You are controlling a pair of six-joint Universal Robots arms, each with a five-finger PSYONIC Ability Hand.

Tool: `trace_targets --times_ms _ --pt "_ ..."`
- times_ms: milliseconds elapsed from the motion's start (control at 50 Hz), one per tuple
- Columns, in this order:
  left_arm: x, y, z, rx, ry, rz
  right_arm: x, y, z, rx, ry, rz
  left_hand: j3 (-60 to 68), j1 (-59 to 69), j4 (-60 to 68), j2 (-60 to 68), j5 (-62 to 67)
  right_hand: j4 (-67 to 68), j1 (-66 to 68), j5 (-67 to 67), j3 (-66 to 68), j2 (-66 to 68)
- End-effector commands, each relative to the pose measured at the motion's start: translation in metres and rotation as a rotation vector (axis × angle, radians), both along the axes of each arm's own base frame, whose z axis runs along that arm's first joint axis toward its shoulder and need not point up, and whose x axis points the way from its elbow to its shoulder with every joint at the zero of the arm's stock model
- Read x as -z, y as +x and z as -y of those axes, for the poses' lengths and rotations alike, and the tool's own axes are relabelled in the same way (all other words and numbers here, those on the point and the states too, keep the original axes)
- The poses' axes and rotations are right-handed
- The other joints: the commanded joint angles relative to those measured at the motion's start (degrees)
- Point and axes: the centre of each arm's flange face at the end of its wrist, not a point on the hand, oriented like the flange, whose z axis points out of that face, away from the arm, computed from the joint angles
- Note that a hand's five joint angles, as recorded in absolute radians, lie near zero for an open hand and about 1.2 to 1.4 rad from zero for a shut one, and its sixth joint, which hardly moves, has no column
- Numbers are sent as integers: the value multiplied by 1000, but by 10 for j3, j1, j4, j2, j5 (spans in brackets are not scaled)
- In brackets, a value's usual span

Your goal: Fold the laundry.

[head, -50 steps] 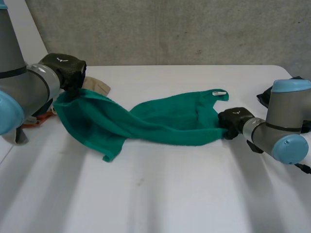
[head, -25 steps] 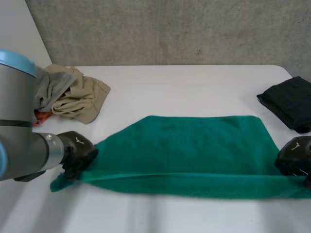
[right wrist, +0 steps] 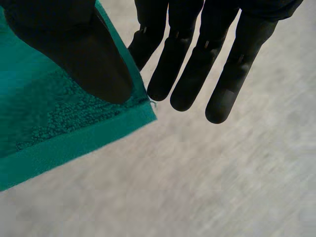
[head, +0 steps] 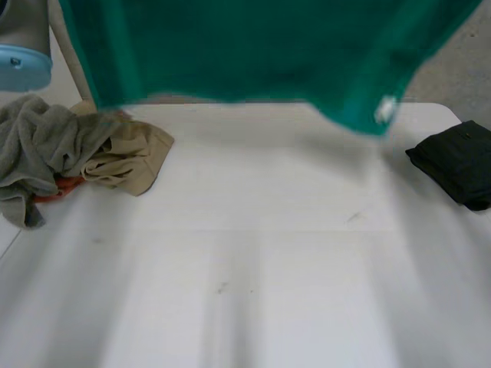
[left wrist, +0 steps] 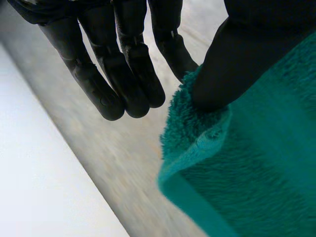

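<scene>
While the left robot hand [left wrist: 123, 64] and right robot hand [right wrist: 197, 54] each pinch a corner, the green terry towel [head: 245, 46] hangs above the white table [head: 261, 253], long axis running between them.

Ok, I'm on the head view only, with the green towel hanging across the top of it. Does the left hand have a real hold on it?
Observer: Yes. In its wrist view the left hand has its thumb pressed onto the green towel right by a corner.
Operator: And the right?
Observer: The right hand is the same, with its thumb on a hemmed corner of the towel.
Operator: Are the fingers curled round the cloth?
Observer: No. On both hands the fingers are straight, reaching out past the towel's edge.
</scene>
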Motion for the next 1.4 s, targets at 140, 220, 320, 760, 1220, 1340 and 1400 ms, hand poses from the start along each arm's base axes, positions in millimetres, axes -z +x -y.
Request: trace_targets --times_ms 140,220,320,760,1220,1340,1400 --pt "62 12 17 10 175 37 46 13 -5 -66 160 -64 119 146 114 115 130 115 149 115 120 125" --pt "102 9 21 39 260 88 84 19 -2 -90 289 -100 119 146 114 115 130 115 149 115 120 125" --pt "165 4 17 82 429 152 140 22 0 -105 453 -172 119 146 114 115 130 115 149 115 120 125" --pt "269 44 -173 211 1175 867 194 -64 -127 -222 1358 -834 119 146 114 115 130 115 149 115 120 125" --pt "256 -14 -14 24 871 596 237 -18 11 -52 800 -520 119 146 114 115 130 115 149 115 120 125" --pt "273 -29 19 -6 827 582 249 -4 45 -3 661 -505 119 146 114 115 130 115 149 115 120 125" --pt "272 -38 26 11 791 566 262 3 57 3 631 -506 119 146 114 115 130 115 149 115 120 125"
